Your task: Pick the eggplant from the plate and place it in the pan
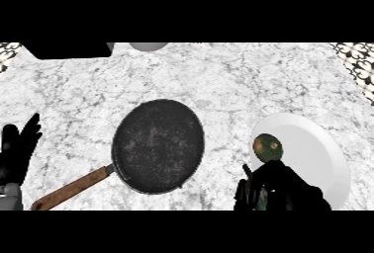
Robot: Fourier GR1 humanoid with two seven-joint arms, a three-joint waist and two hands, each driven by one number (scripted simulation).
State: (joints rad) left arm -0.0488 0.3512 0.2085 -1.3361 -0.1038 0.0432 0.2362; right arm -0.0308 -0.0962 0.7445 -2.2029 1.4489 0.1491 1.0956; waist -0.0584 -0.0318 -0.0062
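head view looks steeply down on a white marbled worktop (219, 79). the eggplant (267, 147), greenish-brown here, lies on the left part of the white plate (321, 148), at the right of the view. the right hand (281, 190) comes in from the lower edge and sits over the plate's near rim, its fingers curled around the eggplant's near end, so it looks to be grasping it, though the hand hides just where the contact lies. the pan (158, 146), dark with a brown handle (70, 190) pointing down-left, stands well apart to the left of the plate. the left hand (18, 148) rests released, fingers up, at the left edge.

judging from this, the eggplant is not yet lifted. the main risk is the hold: only one end seems to be taken, so the free end may swing or slide out as it rises. a low carry could catch the plate's rim or drag the plate along the worktop. on the way left, the eggplant could knock the pan's near wall and shift it, or be let go too early and land on the worktop between plate and pan.
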